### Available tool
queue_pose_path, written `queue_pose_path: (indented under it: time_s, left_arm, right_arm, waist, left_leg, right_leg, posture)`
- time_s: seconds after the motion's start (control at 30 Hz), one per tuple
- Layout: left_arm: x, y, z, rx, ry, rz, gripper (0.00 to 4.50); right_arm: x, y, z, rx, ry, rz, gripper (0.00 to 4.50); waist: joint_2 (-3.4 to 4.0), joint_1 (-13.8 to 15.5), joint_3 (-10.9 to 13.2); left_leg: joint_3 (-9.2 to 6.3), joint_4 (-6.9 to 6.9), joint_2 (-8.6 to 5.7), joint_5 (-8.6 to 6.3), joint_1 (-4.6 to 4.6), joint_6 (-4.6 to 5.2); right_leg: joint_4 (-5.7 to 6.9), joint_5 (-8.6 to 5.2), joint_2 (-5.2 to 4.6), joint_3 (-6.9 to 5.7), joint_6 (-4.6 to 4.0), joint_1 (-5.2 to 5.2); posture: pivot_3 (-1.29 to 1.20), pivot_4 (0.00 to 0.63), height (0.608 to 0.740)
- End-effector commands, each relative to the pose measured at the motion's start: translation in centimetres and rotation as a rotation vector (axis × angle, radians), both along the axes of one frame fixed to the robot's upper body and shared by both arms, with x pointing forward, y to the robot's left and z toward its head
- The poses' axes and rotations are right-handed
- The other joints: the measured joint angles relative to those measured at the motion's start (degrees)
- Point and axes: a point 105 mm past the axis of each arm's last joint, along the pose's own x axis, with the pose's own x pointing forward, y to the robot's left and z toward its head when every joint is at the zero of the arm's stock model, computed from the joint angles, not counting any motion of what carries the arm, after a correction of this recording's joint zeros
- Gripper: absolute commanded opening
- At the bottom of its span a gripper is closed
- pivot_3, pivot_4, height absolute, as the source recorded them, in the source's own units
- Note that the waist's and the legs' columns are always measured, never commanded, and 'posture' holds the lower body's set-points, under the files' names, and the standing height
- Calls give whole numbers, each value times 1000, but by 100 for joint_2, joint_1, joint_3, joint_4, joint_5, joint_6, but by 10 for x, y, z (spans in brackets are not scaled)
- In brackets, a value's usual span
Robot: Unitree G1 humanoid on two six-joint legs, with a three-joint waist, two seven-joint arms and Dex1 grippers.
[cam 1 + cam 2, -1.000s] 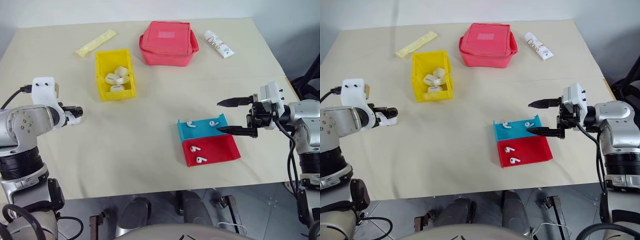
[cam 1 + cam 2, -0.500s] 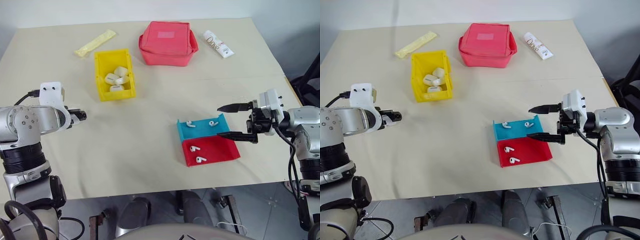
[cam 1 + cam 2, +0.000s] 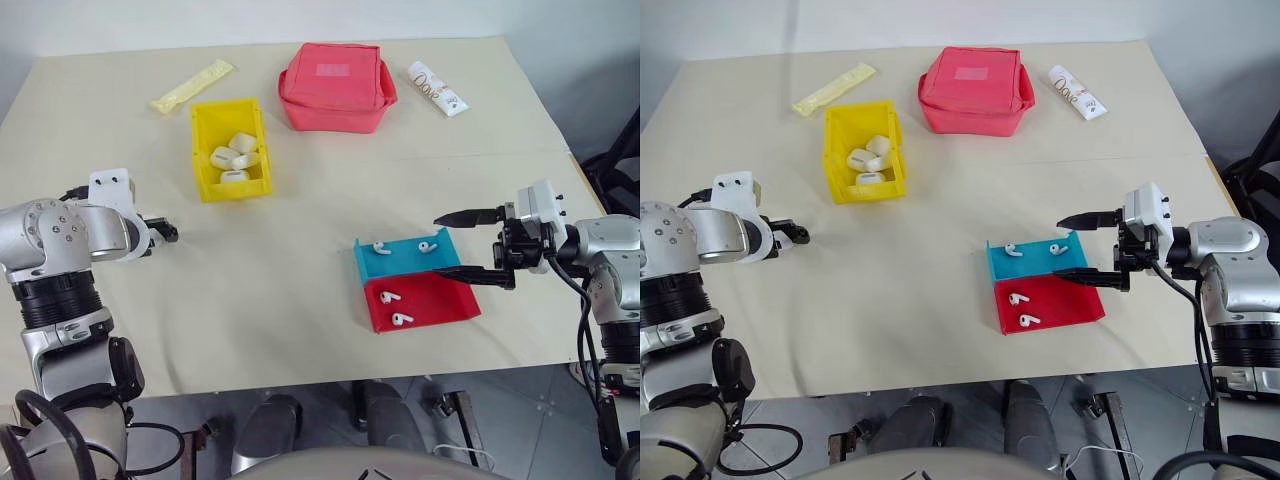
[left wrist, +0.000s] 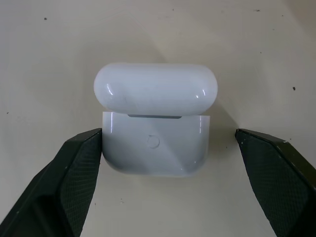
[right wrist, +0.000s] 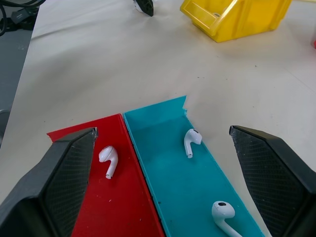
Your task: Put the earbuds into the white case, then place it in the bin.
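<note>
Left gripper (image 4: 168, 163) spread wide around the white case (image 4: 155, 124), lid ajar, one finger touching its side. Yellow bin (image 3: 230, 149) beyond, holding more cases. Four earbuds (image 3: 383, 247) lying in the blue-and-red tray (image 3: 440, 307). Right gripper (image 3: 462, 243) wide open, empty, at the tray's right edge.

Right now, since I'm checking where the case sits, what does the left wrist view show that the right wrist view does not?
Left wrist view: the small glossy white earbud case, lid raised, on the table between the left gripper's spread fingers. Right wrist view: the shallow red-and-blue plastic tray holding three tiny white earbuds, with the yellow plastic bin beyond the right gripper. Shared: the beige tabletop and wide-open black fingers.
</note>
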Motion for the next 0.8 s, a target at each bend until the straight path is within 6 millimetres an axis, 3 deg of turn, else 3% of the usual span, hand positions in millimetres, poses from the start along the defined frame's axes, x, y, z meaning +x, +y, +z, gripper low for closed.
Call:
queue_pose_path:
  time_s: [0.03, 0.33, 0.57, 0.67, 0.8]
  left_arm:
    - [-1, 4, 0, 24, 11, 16, 4489]
    - [-8, 12, -5, 49, 52, 19, 4489]
    - [-15, 16, -7, 65, 59, 26, 2783]
    - [-19, 15, 0, 83, 17, -15, 2782]
    - [-19, -6, 25, 142, -145, -216, 2782]
  right_arm:
    - [-3, -6, 13, 1, -49, -7, 4500]
    - [-3, -6, 13, -2, -45, -15, 4500]
    - [-1, -8, 14, -7, -49, -25, 4500]
    - [-2, -10, 15, -10, -51, -32, 4500]
    - [-1, -13, 19, -14, -60, -47, 4500]
  waist:
    - [0, -1, 0]
    - [0, -15, 0]
    - [2, -33, -1]
    - [2, -51, -1]
    - [1, -32, 0]
  left_leg:
    - [0, 0, 0, 0, 0, 0]
    - [4, 0, 3, 0, 3, -1]
    - [8, -5, 6, -2, 11, -5]
    - [11, -8, 7, -3, 16, -6]
    - [12, -10, 6, -3, 12, -6]
  right_leg:
    - [0, 0, 0, 1, 0, 0]
    - [4, 0, 0, 4, 0, -1]
    - [5, -1, 3, 11, -1, -2]
    - [6, -2, 5, 19, -2, -4]
    - [6, -3, 6, 22, -4, -11]
  posture:
    - [0, 150, 740]
    - [0, 150, 740]
    - [0, 150, 740]
    - [0, 150, 740]
    - [0, 150, 740]
